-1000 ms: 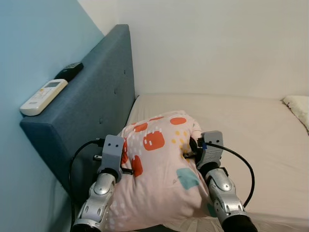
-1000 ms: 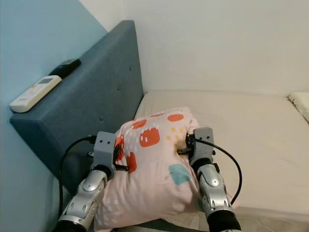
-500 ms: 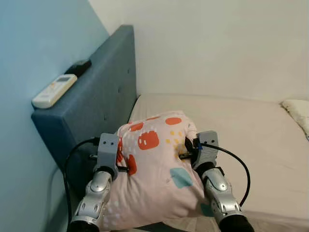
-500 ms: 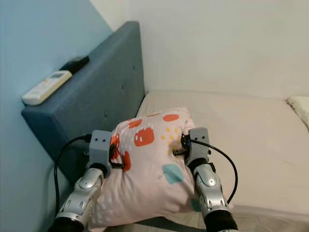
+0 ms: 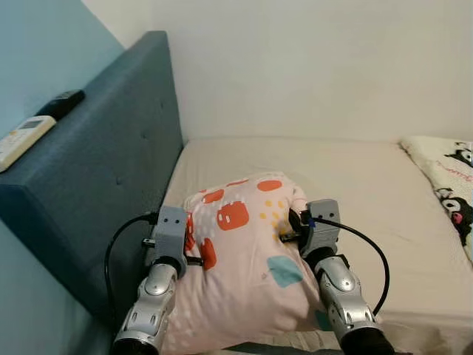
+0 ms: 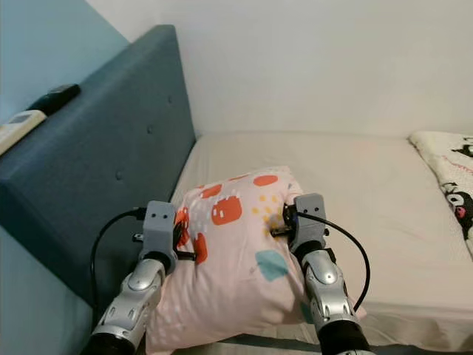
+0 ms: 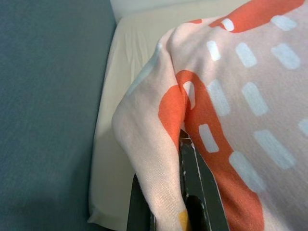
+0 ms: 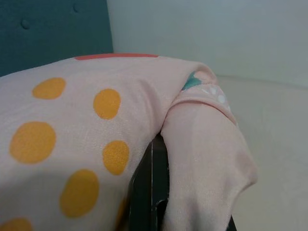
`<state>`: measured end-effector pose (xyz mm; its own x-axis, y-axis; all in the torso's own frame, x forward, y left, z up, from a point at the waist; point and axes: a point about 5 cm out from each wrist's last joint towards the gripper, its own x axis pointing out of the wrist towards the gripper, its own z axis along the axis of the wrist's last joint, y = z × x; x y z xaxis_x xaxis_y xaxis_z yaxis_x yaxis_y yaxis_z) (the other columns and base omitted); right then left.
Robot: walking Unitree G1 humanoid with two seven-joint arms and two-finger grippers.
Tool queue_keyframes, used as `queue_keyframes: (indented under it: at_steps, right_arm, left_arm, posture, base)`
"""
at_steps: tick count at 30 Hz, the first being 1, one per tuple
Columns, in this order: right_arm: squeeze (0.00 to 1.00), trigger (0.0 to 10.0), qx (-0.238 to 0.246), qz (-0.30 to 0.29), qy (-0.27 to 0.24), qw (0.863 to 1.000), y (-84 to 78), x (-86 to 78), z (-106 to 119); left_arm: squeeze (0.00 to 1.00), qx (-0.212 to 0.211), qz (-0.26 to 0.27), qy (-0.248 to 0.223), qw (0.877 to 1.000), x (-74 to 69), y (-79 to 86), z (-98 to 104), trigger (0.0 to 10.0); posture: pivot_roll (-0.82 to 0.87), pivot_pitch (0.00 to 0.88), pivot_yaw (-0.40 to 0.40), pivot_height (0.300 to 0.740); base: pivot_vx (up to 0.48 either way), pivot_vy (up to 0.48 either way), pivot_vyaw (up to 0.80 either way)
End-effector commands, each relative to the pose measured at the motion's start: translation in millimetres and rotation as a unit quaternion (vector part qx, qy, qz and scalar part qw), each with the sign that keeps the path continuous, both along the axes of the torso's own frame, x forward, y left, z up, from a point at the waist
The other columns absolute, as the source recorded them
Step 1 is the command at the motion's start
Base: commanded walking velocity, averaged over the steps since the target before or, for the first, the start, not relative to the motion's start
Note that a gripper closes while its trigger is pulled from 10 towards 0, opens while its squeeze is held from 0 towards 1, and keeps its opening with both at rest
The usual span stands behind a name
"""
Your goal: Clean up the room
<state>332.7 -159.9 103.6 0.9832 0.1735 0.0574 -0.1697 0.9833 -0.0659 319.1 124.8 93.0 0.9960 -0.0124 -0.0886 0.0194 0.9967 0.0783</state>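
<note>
We are holding a pink pillow (image 5: pixel 247 266) up in front of us with both arms, above the near edge of the bed (image 5: pixel 355 192). Our left gripper (image 5: pixel 194 259) is pinching the pillow's left side, and in the left wrist view its black fingers (image 7: pixel 197 192) are pressing together on a fold of the fabric, beside an orange patch with white dashes. Our right gripper (image 5: pixel 290 235) is pinching the pillow's right side near the top; in the right wrist view a fold of pink cloth is lying clamped against one dark finger (image 8: pixel 151 192), with orange dots printed next to it. The pillow is sagging between the two grippers, its lower part hanging down toward our body, and its printed face with orange blocks, yellow dots and a teal patch is facing up at us. The bare cream mattress is stretching away behind it to the white wall (image 5: pixel 318 66). A blue padded headboard (image 5: pixel 96 185) is standing along our left, and on its top ledge a white remote (image 5: pixel 22 137) and a black remote (image 5: pixel 63 102) are lying near each other. At the far right of the bed, a cream blanket with black cartoon figures (image 5: pixel 447 181) is lying on the mattress, well apart from the pillow.
</note>
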Motion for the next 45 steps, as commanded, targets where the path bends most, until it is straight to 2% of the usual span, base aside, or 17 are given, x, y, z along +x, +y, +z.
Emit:
queue_keyframes:
  at_steps: [1,19,27,31,33,45]
  right_arm:
    - [0.00,10.0,0.005,0.005,-0.023,1.000,4.8,2.8,10]
    - [0.00,10.0,0.007,0.001,-0.027,1.000,3.1,0.4,9]
    - [0.00,10.0,0.009,0.003,-0.024,1.000,3.9,-0.1,8]
    - [0.00,10.0,0.010,0.003,-0.024,1.000,4.4,-0.5,8]
    - [0.00,10.0,0.011,0.003,-0.025,1.000,4.5,-0.7,8]
    - [0.00,10.0,0.010,0.003,-0.026,1.000,4.1,-0.7,9]
  left_arm:
    - [0.00,0.011,-0.003,-0.017,1.000,1.5,1.9,5,10.0]
    - [0.00,0.019,-0.022,-0.037,0.999,-0.3,-0.7,8,10.0]
    - [0.00,0.005,-0.023,-0.036,0.999,-0.8,-1.8,9,10.0]
    - [0.00,-0.018,-0.036,-0.045,0.998,-1.9,-3.8,12,10.0]
    - [0.00,-0.042,-0.055,-0.062,0.996,-3.4,-7.0,17,10.0]
    - [0.00,-0.044,-0.059,-0.062,0.995,-3.6,-8.0,17,10.0]
  posture:
    - [-0.02,0.079,-0.010,0.740]
    - [-0.03,0.074,-0.006,0.740]
    - [-0.02,0.076,-0.007,0.740]
    - [-0.02,0.081,-0.008,0.740]
    - [-0.02,0.083,-0.007,0.740]
    - [-0.02,0.082,-0.008,0.740]
  base:
    - [0.000,0.000,0.00]
    - [0.000,0.000,0.00]
    - [0.000,0.000,0.00]
    - [0.000,0.000,0.00]
    - [0.386,0.000,0.00]
    - [0.420,0.000,0.00]
